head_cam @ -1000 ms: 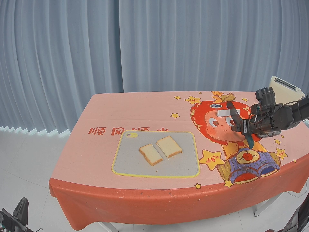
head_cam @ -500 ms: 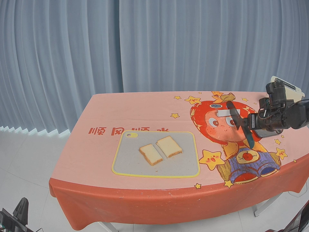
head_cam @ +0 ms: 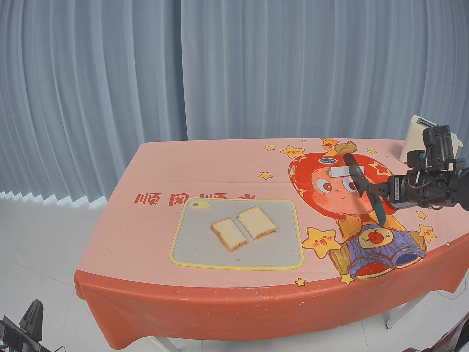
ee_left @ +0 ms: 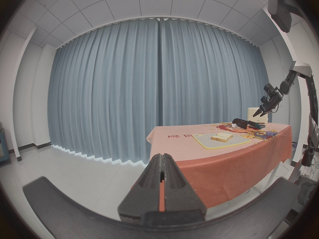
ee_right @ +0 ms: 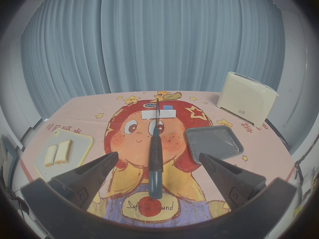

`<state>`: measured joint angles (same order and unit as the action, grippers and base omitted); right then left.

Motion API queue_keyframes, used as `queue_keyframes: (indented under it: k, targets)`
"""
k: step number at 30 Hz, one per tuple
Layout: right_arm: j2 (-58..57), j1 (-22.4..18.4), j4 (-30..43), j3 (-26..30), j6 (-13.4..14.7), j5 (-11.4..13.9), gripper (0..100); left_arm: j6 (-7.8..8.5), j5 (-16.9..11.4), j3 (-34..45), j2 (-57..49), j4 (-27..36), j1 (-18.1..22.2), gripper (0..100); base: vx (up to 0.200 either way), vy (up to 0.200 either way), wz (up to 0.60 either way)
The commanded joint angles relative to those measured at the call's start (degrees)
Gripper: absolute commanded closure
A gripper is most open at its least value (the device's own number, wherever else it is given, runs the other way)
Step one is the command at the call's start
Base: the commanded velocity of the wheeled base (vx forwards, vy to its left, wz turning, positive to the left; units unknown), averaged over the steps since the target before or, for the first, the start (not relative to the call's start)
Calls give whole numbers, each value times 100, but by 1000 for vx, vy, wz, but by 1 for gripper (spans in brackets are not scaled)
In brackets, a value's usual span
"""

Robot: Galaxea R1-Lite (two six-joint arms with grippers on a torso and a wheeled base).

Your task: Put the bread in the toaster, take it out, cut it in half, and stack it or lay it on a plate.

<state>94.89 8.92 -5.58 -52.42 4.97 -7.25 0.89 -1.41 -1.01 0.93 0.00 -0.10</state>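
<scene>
Two halves of bread [head_cam: 228, 234] [head_cam: 257, 222] lie side by side on the grey cutting board [head_cam: 195, 250] with the yellow rim, also seen in the right wrist view as bread halves [ee_right: 58, 152] on the board [ee_right: 81, 145]. A knife [head_cam: 365, 189] [ee_right: 155, 153] with a black and teal handle lies on the tablecloth. My right gripper [head_cam: 375, 188] [ee_right: 158, 156] hangs open above the knife's handle, holding nothing. The cream toaster [head_cam: 419, 135] [ee_right: 247, 98] stands at the back right. A dark grey plate [ee_right: 214, 141] lies beside the knife. My left gripper [ee_left: 161, 170] is shut, low beside the table.
The table [head_cam: 195, 172] carries an orange cartoon cloth, and its back left part is empty. Blue curtains hang close behind it. White floor surrounds the table on the left and front.
My right arm has drawn back to the right, away from the knife, gripper open. The knife and the bread halves have stayed where they were.
</scene>
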Motion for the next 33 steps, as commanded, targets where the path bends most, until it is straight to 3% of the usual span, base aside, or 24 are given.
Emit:
queue_keyframes:
  k: [1, 10, 14, 23, 24, 26, 28, 29, 31, 33]
  targets:
    - [-665, 162, -584, 751, 56, -13, 0, -1, 1, 101, -93, 0, 1, 100, 0, 0, 0]
    - [-1764, 400, -1885, 2350, 91, -31, 0, -1, 1, 101, -93, 0, 1, 100, 0, 0, 0]
    - [-2282, 417, -2298, 2763, 162, 40, 0, -1, 1, 101, -93, 0, 1, 100, 0, 0, 0]
    - [-3680, 400, -2289, 3748, 540, 418, 0, -1, 1, 101, -93, 0, 1, 100, 0, 0, 0]
    - [-4049, 417, -2281, 3985, 812, 497, 0, -1, 1, 101, -93, 0, 1, 100, 0, 0, 0]
    - [-4286, 426, -2281, 4073, 935, 637, 0, -1, 1, 101, -93, 0, 1, 100, 0, 0, 0]
    - [-4646, 364, -2281, 4143, 1120, 1051, 0, -1, 1, 101, -93, 0, 1, 100, 0, 0, 0]
    - [-4646, 364, -2281, 4143, 1120, 1051, 0, -1, 1, 101, -93, 0, 1, 100, 0, 0, 0]
    - [-5226, 338, -2281, 4363, 1674, 1613, 0, -1, 1, 101, -93, 0, 1, 100, 0, 0, 0]
    - [-5534, 373, -2254, 4495, 1805, 1929, 0, -1, 1, 101, -93, 0, 1, 100, 0, 0, 0]
